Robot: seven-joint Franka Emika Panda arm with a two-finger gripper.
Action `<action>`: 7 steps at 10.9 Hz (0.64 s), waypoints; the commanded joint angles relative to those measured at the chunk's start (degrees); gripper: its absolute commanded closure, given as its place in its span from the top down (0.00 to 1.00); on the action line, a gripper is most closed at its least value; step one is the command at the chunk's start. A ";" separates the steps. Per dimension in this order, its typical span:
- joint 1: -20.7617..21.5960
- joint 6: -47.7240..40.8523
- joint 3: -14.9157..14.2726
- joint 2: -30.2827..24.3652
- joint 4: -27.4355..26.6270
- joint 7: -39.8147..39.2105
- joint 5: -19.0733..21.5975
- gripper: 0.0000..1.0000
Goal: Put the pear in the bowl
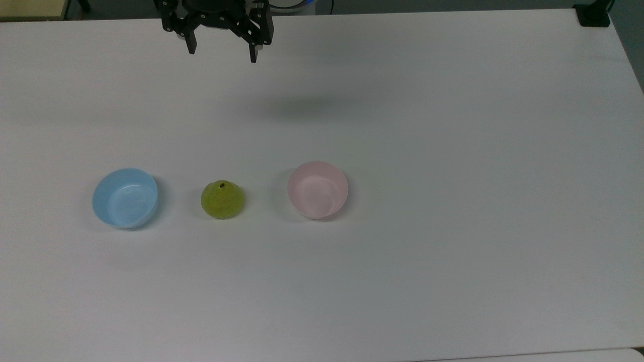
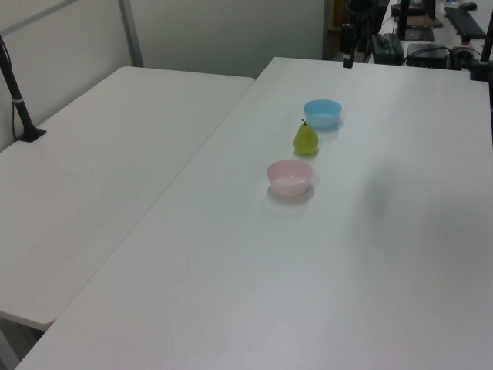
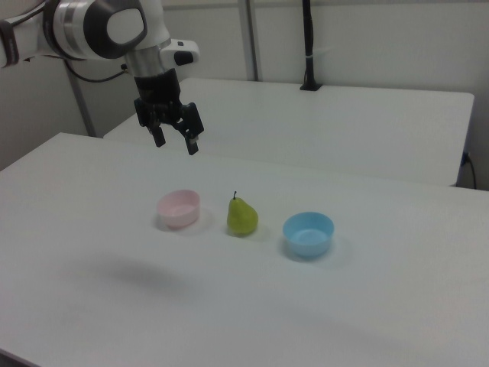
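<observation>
Blue bowl [image 1: 125, 197] on white table [image 1: 453, 151].

A wide white table [image 1: 453, 125] carries three small things set in a row, each apart from the next. In the top view the light blue bowl [image 1: 125, 198] stands at the left, the pear [image 1: 223, 199] in the middle and the pink bowl [image 1: 317, 189] at the right; in the right view the order runs the other way. The pear stands upright on the tabletop with its stem up, between the two bowls and touching neither. Both bowls sit open side up. A second white table [image 2: 108, 154] stands alongside, at the left view's left, its edge meeting the first table's edge.
</observation>
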 commanded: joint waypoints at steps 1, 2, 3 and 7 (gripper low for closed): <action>0.27 0.07 -0.21 -1.35 -1.59 0.13 -0.34 1.00; 0.26 0.08 -0.21 -1.26 -1.59 0.12 -0.34 1.00; 0.26 0.08 -0.21 -1.26 -1.59 0.12 -0.34 1.00; 0.00 1.03 -0.39 -0.39 -0.80 -0.75 -0.25 1.00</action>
